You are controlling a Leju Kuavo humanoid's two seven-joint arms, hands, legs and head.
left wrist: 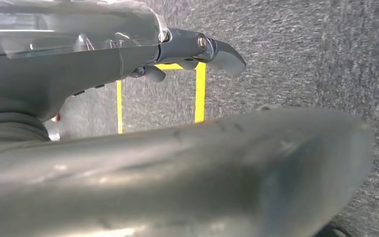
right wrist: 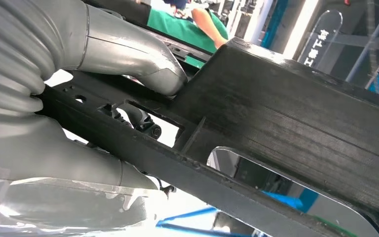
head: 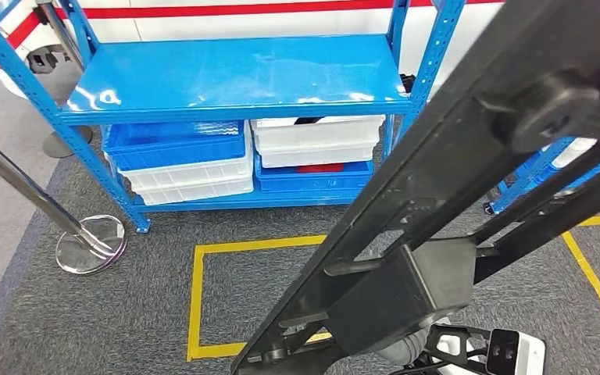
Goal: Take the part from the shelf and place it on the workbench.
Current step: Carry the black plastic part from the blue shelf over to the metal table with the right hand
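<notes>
Gripping the long black part (right wrist: 286,123), the right hand (right wrist: 79,98) points up; left hand (left wrist: 197,49) empty, fingers apart

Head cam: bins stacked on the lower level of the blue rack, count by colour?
Blue bins: 2
White bins: 4
Total: 6
</notes>
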